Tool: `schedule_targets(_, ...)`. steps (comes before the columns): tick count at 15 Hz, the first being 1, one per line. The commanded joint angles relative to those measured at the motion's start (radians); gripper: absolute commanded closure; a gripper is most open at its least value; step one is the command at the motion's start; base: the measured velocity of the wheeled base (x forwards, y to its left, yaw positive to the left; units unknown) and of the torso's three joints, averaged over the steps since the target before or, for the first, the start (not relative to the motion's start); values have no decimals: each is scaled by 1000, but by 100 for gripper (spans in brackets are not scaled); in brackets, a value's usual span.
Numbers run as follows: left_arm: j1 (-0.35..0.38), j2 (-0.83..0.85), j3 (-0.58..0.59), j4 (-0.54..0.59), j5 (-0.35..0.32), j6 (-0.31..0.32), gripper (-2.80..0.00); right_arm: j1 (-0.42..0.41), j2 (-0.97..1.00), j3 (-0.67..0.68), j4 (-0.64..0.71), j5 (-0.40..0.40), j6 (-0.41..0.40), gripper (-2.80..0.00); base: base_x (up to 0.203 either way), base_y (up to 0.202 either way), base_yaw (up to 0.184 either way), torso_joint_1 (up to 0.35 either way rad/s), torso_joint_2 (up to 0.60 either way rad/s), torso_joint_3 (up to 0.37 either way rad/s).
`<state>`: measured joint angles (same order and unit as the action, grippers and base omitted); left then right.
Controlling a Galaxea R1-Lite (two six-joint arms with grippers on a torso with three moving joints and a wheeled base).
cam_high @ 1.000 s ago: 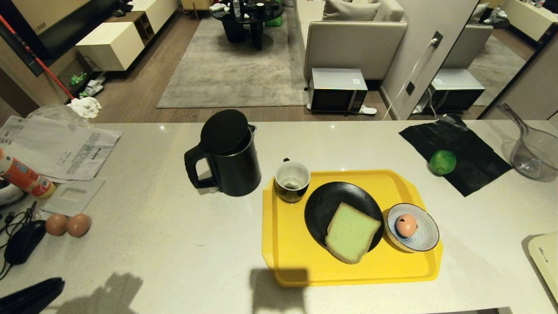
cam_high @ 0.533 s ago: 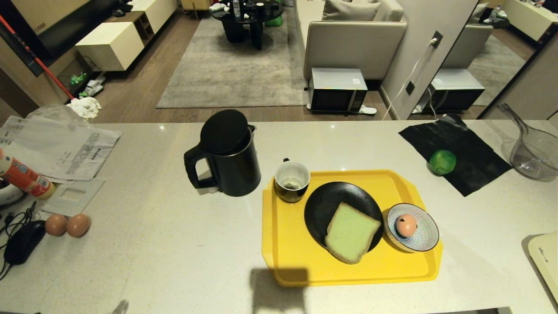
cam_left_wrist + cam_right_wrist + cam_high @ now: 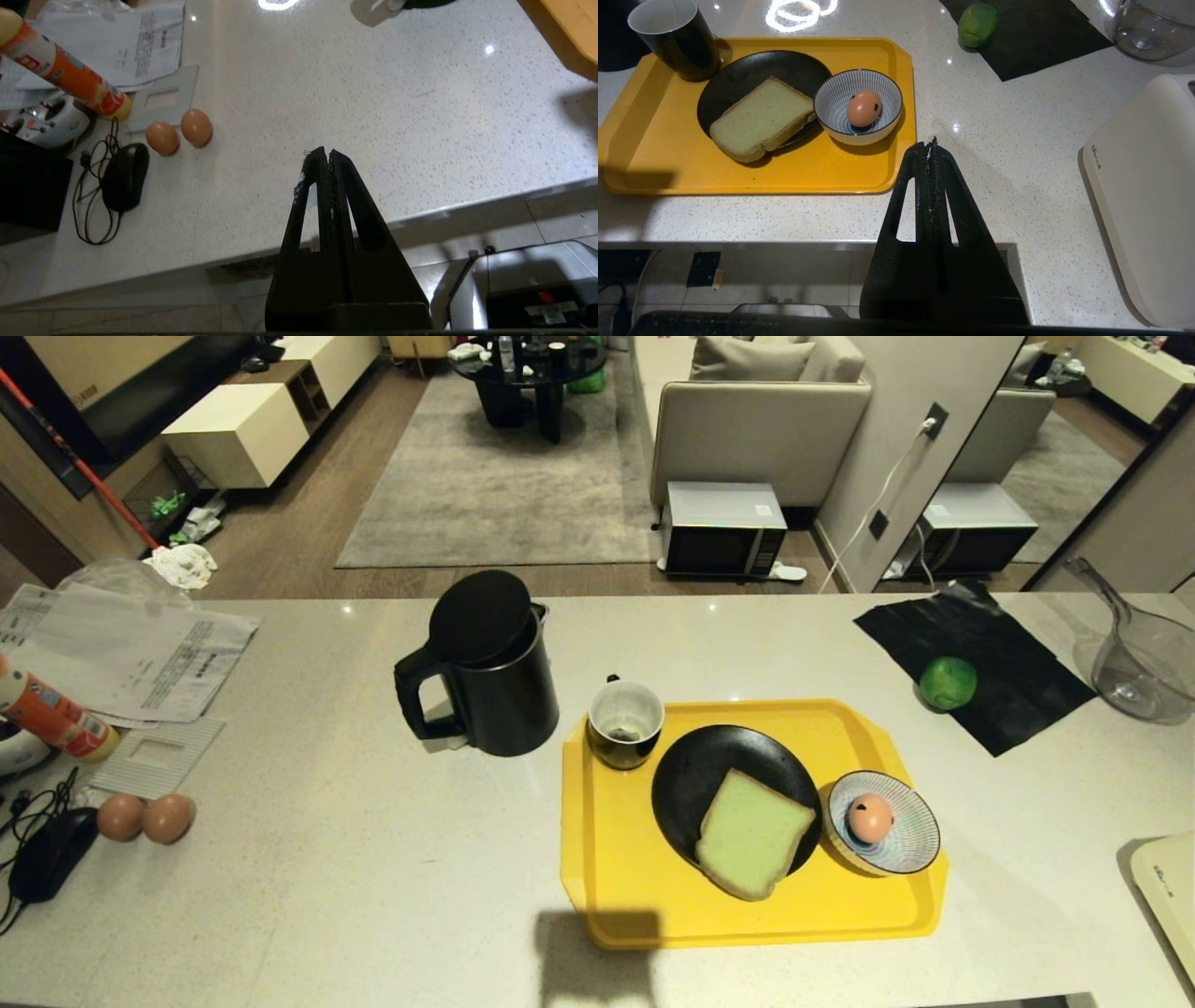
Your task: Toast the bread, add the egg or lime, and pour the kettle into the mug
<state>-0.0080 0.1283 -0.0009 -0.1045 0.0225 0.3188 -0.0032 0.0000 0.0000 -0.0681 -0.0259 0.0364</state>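
Observation:
The bread [image 3: 752,833] lies on a black plate [image 3: 695,775] on the yellow tray [image 3: 616,887]. In a striped bowl [image 3: 901,859] beside it sits the egg [image 3: 869,818]. The mug [image 3: 625,722] stands at the tray's far left corner, and the black kettle [image 3: 485,667] is on the counter left of it. On a black cloth at the right rests the lime [image 3: 948,682]. Neither arm shows in the head view. My left gripper [image 3: 325,152] hangs shut and empty over the counter's near edge. My right gripper [image 3: 927,144] is shut and empty, near the tray's right end.
Two brown eggs [image 3: 145,817], a mouse [image 3: 51,854], papers [image 3: 131,653] and an orange tube [image 3: 51,714] crowd the counter's left. A clear jug [image 3: 1144,663] and a white appliance [image 3: 1167,887] stand at the right. The counter's front edge is close below both grippers.
The left arm, seen as a dark shape at the head view's lower left a second ago, has drawn back out of that view. Nothing on the counter has moved.

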Motion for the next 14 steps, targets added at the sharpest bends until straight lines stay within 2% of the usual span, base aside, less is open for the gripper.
schedule_targets(1,6,-112,2,43,-9,-22,0,0,2,26,-1,0,0,0,0,0,0,0,0,0)
schedule_targets(3,10,-128,2,51,-13,-77,0,0,2,26,-1,0,0,0,0,0,0,0,0,0)
schedule_targets(6,10,-128,2,54,-13,-94,0,0,2,26,-1,0,0,0,0,0,0,0,0,0)
schedule_targets(8,10,-128,2,51,-12,-158,0,0,2,26,-1,0,0,0,0,0,0,0,0,0)
schedule_targets(11,13,-128,2,48,-12,-214,0,0,2,26,-1,0,0,0,0,0,0,0,0,0)
schedule_targets(14,14,-128,1,105,-38,-196,0,0,2,26,-1,0,0,0,0,0,0,0,0,0)
